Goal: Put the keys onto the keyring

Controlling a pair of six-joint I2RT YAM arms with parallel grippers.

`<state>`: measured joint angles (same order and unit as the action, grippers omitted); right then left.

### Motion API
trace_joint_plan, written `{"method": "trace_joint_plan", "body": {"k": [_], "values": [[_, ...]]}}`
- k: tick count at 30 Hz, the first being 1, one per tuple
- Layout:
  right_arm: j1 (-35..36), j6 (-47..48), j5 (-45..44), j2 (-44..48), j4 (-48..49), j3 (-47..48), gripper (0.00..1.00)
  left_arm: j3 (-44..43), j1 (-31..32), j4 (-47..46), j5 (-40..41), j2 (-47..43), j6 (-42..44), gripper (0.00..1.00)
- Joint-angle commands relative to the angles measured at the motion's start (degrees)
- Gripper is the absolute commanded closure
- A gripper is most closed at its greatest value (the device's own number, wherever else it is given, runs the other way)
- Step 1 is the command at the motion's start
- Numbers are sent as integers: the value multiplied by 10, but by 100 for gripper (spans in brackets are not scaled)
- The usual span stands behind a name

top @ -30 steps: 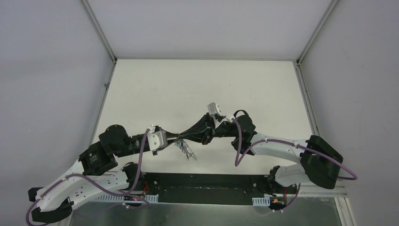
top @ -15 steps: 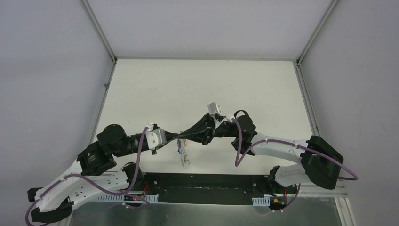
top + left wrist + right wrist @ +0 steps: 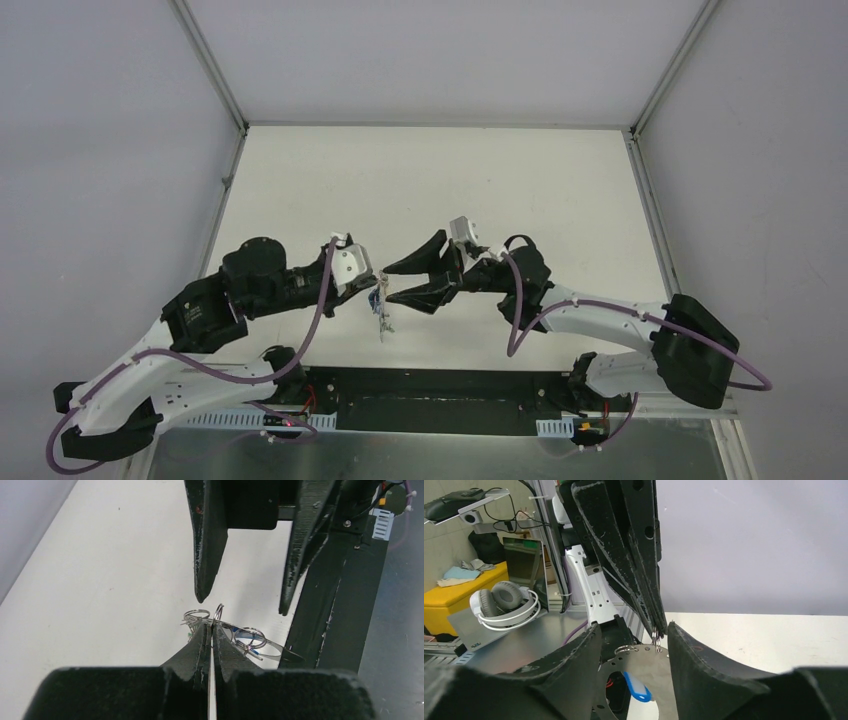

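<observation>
My left gripper (image 3: 377, 284) (image 3: 212, 627) is shut on a small split ring (image 3: 218, 612) at the rim of the keyring (image 3: 383, 312), a flat grey metal loop (image 3: 644, 672) with holes along its edge. The keyring hangs from it above the table's near edge. A key with a blue plastic tag (image 3: 636, 687) (image 3: 246, 641) dangles inside the loop, and more small rings (image 3: 196, 614) sit on its rim. My right gripper (image 3: 402, 281) (image 3: 634, 626) is open, its fingers on either side of the ring's top, touching nothing.
The black base rail (image 3: 430, 400) (image 3: 340, 605) runs along the near edge just below the hanging keyring. White walls and aluminium frame posts (image 3: 212, 62) close in the white table (image 3: 430, 180) on three sides.
My right gripper has opened and let go of the keyring, drawing back slightly right. My left gripper has lifted away from me; the keyring now hangs from it alone.
</observation>
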<state>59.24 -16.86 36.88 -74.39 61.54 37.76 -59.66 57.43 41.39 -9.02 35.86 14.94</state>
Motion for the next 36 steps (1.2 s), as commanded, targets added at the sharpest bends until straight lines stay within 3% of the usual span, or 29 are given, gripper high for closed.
{"method": "trace_joint_plan", "body": {"k": [1,9,20,29,36], "values": [[3,26,-25,33,-24,-2,45,-91,5,69,39,51,-38,100],[3,38,-55,39,-84,4,44,-245,4,258,53,172,-47,100],[4,-1,-20,-27,-5,44,53,-438,5,499,102,345,-83,100],[10,-34,-38,-77,55,49,64,-484,7,543,118,383,-99,100],[14,-45,-44,-91,71,61,65,-476,8,544,108,382,-93,100]]}}
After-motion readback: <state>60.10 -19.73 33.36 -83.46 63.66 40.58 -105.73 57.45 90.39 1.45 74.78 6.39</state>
